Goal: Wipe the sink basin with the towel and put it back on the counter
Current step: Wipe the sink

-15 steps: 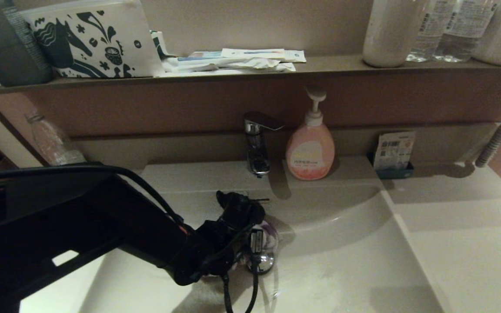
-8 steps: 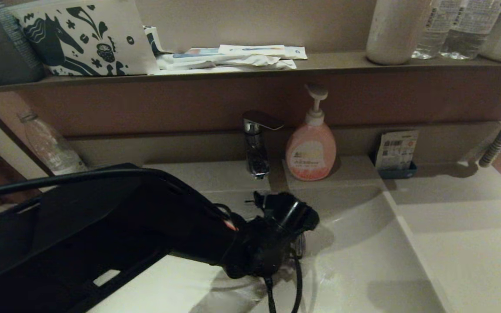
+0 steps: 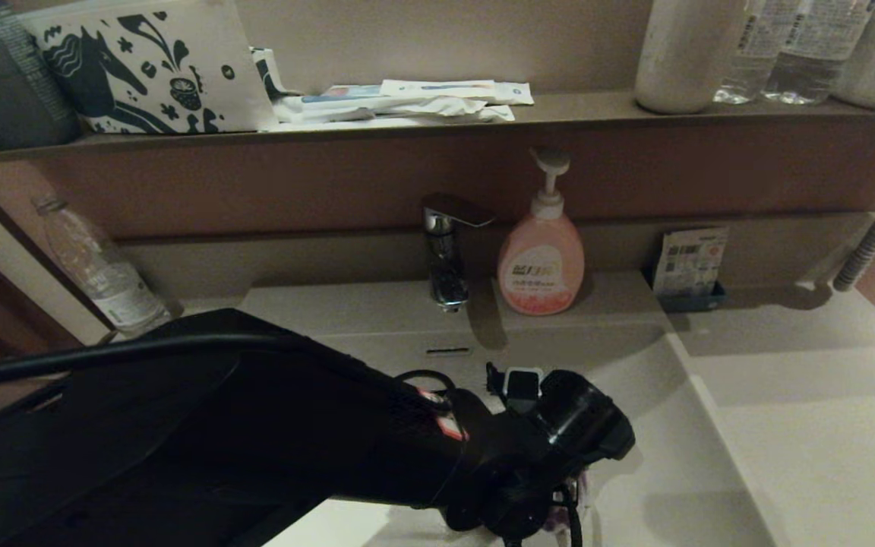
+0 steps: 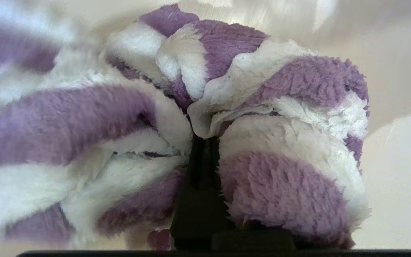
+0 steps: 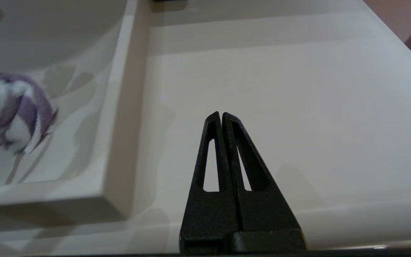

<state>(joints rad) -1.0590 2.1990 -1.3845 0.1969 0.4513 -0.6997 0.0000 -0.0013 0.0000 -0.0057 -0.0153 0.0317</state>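
The purple and white striped towel (image 4: pixel 269 107) is bunched round my left gripper (image 4: pixel 203 139), which is shut on it. In the head view my left wrist (image 3: pixel 551 441) hangs low over the right part of the sink basin (image 3: pixel 635 395), hiding the drain plug and nearly all of the towel. The overflow slot (image 3: pixel 446 351) shows on the back wall. The right wrist view shows the towel (image 5: pixel 13 110) down in the basin (image 5: pixel 66 43). My right gripper (image 5: pixel 221 114) is shut and empty above the counter (image 5: pixel 280 89), to the right of the basin.
A chrome faucet (image 3: pixel 445 258) and a pink soap bottle (image 3: pixel 541 262) stand behind the basin. A small holder with a packet (image 3: pixel 688 266) sits at the back of the counter (image 3: pixel 810 425). The brown shelf (image 3: pixel 559 114) carries a pouch (image 3: pixel 141 68), white packets (image 3: pixel 407 99) and bottles (image 3: pixel 787 45).
My left arm has swept the towel from the drain in the middle of the basin toward its right side and nearer the front. The drain plug is now covered.
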